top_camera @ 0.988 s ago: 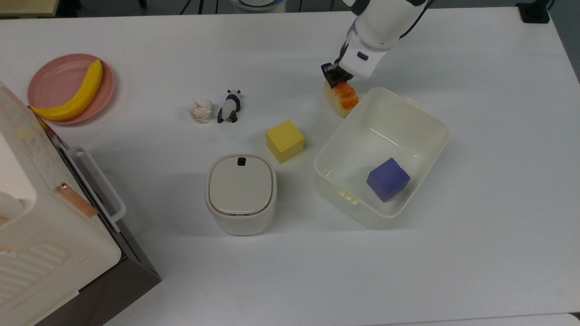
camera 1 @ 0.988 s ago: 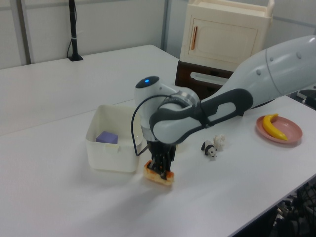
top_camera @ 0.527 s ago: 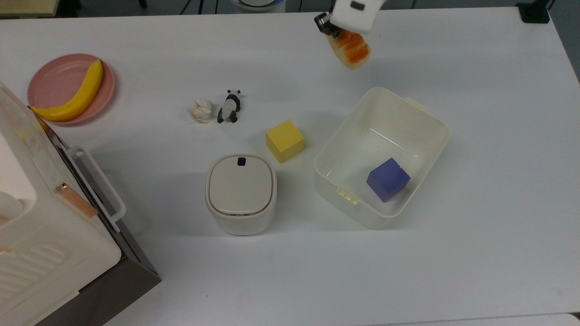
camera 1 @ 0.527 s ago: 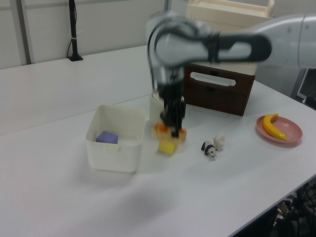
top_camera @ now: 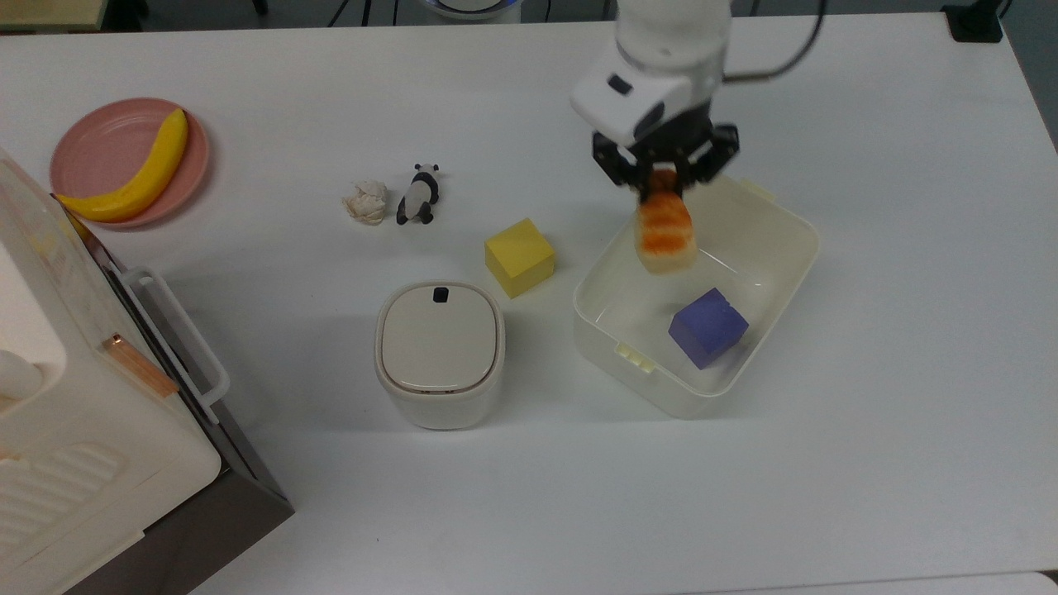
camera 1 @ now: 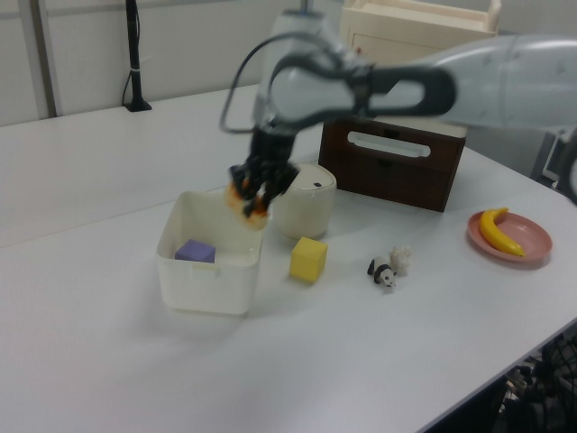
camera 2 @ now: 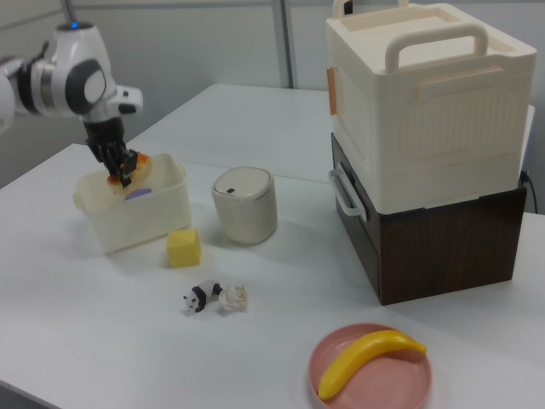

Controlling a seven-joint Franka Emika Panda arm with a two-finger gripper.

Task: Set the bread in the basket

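Note:
The bread (top_camera: 664,234), an orange-brown ridged loaf with pale sides, hangs in the air with my gripper (top_camera: 664,186) shut on its upper end. It hangs over the basket (top_camera: 795,266), a cream-white tub, above the tub's upper-left part in the top view. The left view has the gripper (camera 1: 255,193) and the bread (camera 1: 244,207) just above the basket's (camera 1: 206,286) far rim. In the right view the bread (camera 2: 139,164) is level with the basket's (camera 2: 140,218) top edge. A purple cube (top_camera: 708,327) lies inside the basket.
A yellow cube (top_camera: 519,257) and a lidded cream canister (top_camera: 440,354) stand at the basket's left in the top view. Further left are a toy panda (top_camera: 419,194), a paper ball (top_camera: 366,202), and a banana (top_camera: 132,169) on a pink plate (top_camera: 97,132). A cream-and-brown cabinet (top_camera: 91,430) fills the lower left.
The gripper lifted the bread off the table beside the basket, swung it high, and now holds it over the basket. Nothing else has moved.

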